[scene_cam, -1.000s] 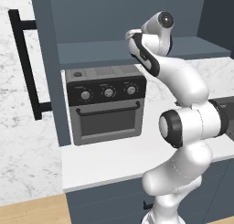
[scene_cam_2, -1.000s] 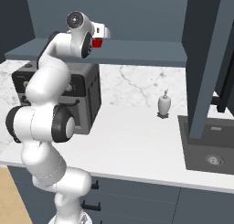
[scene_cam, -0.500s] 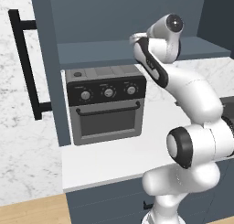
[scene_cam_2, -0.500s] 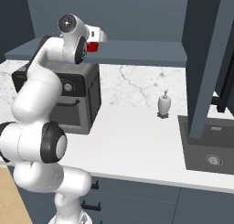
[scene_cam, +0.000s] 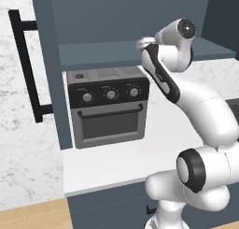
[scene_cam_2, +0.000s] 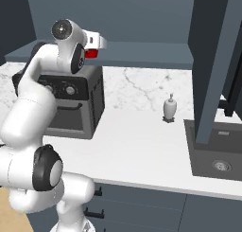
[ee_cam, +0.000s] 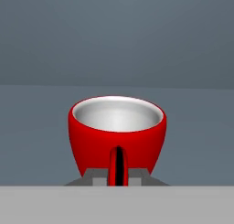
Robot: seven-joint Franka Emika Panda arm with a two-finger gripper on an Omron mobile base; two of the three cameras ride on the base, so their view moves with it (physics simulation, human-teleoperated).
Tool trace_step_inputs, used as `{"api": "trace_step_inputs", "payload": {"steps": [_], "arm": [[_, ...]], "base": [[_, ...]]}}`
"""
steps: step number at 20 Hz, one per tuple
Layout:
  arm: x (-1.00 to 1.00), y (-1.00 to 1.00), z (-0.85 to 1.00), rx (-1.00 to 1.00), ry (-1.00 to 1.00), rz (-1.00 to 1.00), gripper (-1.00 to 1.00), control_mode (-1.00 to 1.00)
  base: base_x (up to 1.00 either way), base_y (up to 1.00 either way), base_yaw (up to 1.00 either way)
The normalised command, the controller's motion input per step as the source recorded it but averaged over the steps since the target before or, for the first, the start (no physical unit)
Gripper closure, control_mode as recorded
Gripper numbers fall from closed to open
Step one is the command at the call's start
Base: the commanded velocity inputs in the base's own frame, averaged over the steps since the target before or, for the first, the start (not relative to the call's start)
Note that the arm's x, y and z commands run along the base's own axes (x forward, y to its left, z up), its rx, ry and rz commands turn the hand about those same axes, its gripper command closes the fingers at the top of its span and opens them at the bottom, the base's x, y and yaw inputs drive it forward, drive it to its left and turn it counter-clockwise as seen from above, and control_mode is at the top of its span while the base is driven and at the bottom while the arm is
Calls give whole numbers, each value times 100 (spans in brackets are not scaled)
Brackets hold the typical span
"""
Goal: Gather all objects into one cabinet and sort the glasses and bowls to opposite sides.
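The red cup (ee_cam: 117, 136) is held by the gripper (ee_cam: 118, 175), whose two fingers are closed tight on the cup's handle. In the hand view the cup is seen upright, with its open mouth up. The inside of the cup is white and nothing is seen in it.

In the right base view the red cup (scene_cam_2: 91, 53) is seen just under the gripper (scene_cam_2: 94, 45), up high, at the front of the cabinet shelf (scene_cam_2: 142, 53). It is held above the toaster oven (scene_cam_2: 75, 103). Whether the cup is touching the shelf cannot be told.

The shelf is dark blue and flat, and it is bare where it can be seen. The oven door (scene_cam: 111, 125) is shut. The oven is set on the white counter (scene_cam_2: 137, 146).

A white soap dispenser (scene_cam_2: 169, 108) is stood on the counter near the wall, well apart from the cup. A sink (scene_cam_2: 215, 155) is set into the counter at the right.
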Motion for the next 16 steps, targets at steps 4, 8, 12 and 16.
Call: {"api": "trace_step_inputs", "payload": {"steps": [4, 8, 12, 16], "arm": [[-84, 0, 1, 0, 0, 0, 100, -100], [-93, 0, 8, 0, 0, 0, 100, -100], [-98, 0, 12, 0, 0, 0, 100, -100], [-96, 0, 16, 0, 0, 0, 100, -100]], "base": [[0, 0, 0], [0, 0, 0], [0, 0, 0], [0, 0, 0]]}}
